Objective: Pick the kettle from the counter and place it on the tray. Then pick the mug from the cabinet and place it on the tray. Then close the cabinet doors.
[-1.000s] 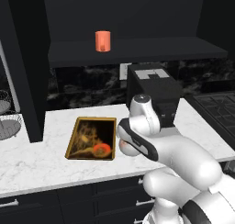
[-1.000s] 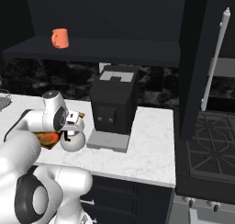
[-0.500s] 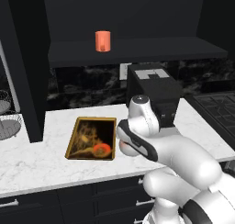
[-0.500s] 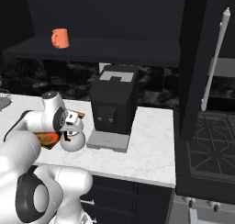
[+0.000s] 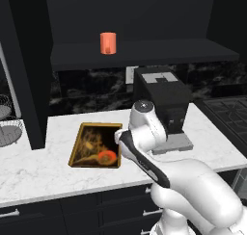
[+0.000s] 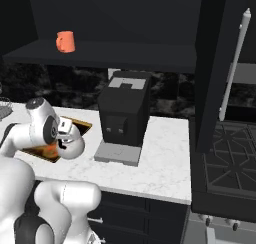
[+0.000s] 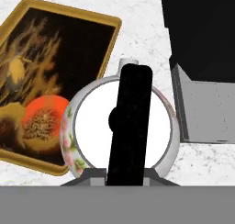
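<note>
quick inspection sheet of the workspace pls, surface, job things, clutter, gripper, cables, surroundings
surface: white marble counter, pale front edge.
kettle: white kettle with black arched handle, held up off the counter beside the tray's edge, close under the hand camera.
tray: gold-rimmed tray flat on the counter, nothing standing on it.
mug: orange mug upright on the cabinet shelf.
cabinet doors: open; one door with a silver bar handle stands out at the right.
clutter: black boxy machine right of the tray.
gripper: shut on the kettle's handle.
cables: nothing seen.
surroundings: stove grates at the right, wire basket at the left.
</note>
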{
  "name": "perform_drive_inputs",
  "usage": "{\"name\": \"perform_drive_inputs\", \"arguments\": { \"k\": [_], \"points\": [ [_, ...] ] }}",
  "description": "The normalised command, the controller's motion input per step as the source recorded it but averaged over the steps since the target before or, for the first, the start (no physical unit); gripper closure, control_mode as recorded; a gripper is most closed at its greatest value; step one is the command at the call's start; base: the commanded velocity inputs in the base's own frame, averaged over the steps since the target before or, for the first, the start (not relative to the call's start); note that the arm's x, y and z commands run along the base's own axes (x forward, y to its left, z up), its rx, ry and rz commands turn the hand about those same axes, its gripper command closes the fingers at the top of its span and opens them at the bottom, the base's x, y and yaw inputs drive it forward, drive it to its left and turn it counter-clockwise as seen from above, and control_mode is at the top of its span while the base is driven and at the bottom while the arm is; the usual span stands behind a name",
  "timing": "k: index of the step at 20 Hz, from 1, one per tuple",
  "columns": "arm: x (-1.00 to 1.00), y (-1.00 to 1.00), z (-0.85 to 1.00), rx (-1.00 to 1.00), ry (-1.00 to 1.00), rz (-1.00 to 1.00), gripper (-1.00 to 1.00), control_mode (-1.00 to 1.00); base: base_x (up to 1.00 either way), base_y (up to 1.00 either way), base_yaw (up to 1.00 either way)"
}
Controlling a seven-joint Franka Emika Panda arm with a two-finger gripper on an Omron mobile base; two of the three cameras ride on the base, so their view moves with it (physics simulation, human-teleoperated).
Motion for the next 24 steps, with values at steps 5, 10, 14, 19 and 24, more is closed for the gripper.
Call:
{"name": "perform_drive_inputs", "arguments": {
  "k": [5,10,14,19,24],
  "points": [
    [-0.14,0.5,0.35,0.0,-0.17,0.0,1.0,-1.0,0.0,0.0,0.0],
    [0.44,0.44,0.27,0.0,-0.09,0.0,1.0,-1.0,0.0,0.0,0.0],
    [0.58,0.41,0.2,0.0,-0.01,-0.02,1.0,-1.0,0.0,0.0,0.0],
    [0.52,0.28,0.03,0.02,0.03,-0.04,1.0,-1.0,0.0,0.0,0.0],
    [0.42,0.07,-0.02,0.0,0.02,0.0,1.0,-1.0,0.0,0.0,0.0]
  ]
}}
